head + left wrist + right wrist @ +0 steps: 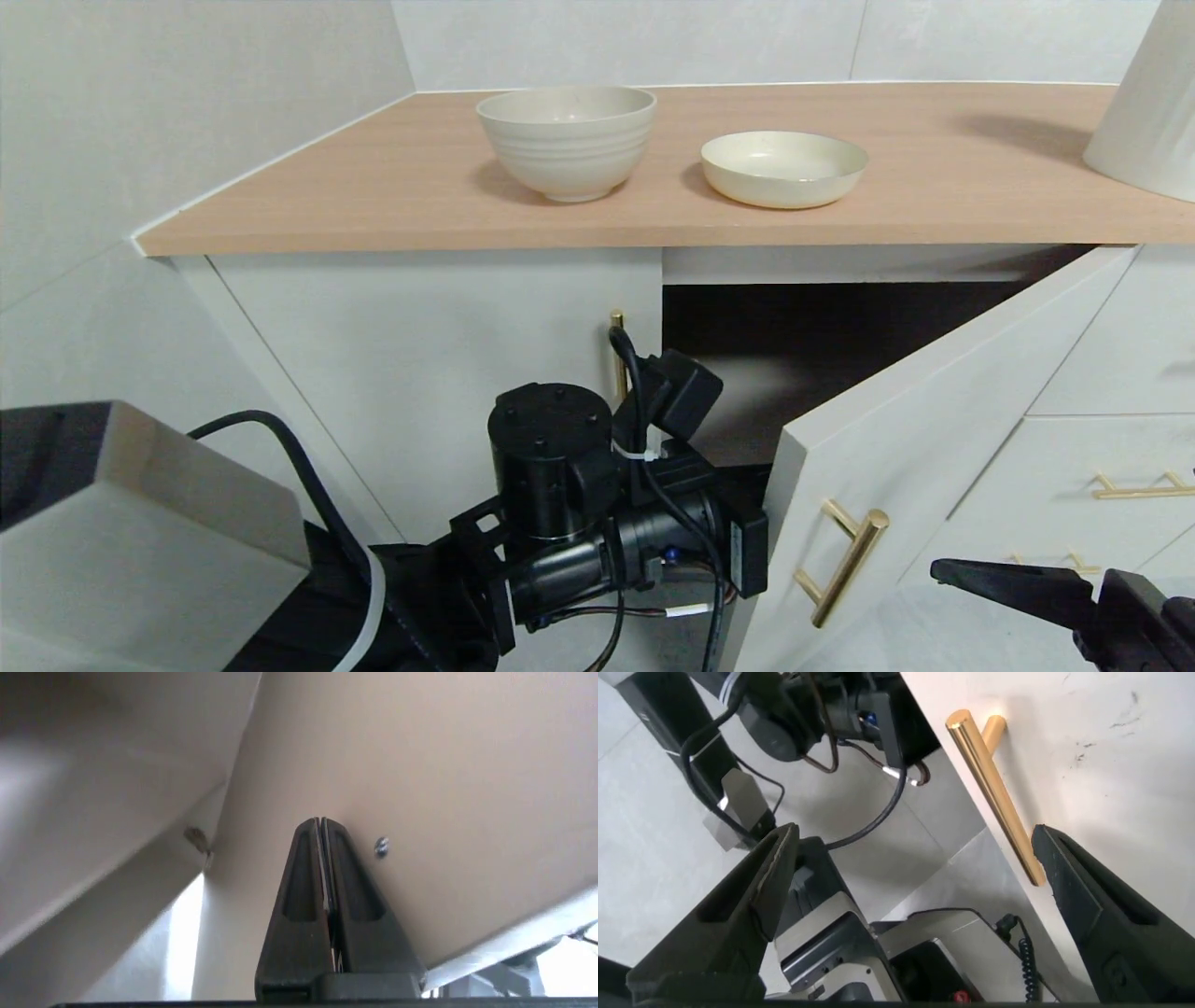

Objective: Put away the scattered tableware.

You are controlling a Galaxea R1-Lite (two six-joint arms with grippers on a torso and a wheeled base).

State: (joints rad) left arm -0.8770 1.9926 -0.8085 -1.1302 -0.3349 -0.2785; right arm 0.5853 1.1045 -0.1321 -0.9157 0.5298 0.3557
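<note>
Two cream pieces stand on the wooden countertop (934, 187): a deep ribbed bowl (568, 140) and, to its right, a shallow dish (784, 168). Below, the right cabinet door (934, 420) stands open on a dark interior. My left arm is low, at the door's free edge. Its gripper (320, 826) is shut with nothing in it, tips against the door's inner face (448, 793). My right gripper (920, 882) is open and holds nothing. It sits low, just in front of the door's gold handle (994, 793), and one of its fingers (1008, 579) pokes in at the lower right.
A large white rounded object (1148, 112) stands at the counter's right end. Drawers with gold handles (1144, 485) are to the right of the open door. The left cabinet door (439, 373) is closed. A wall bounds the counter on the left.
</note>
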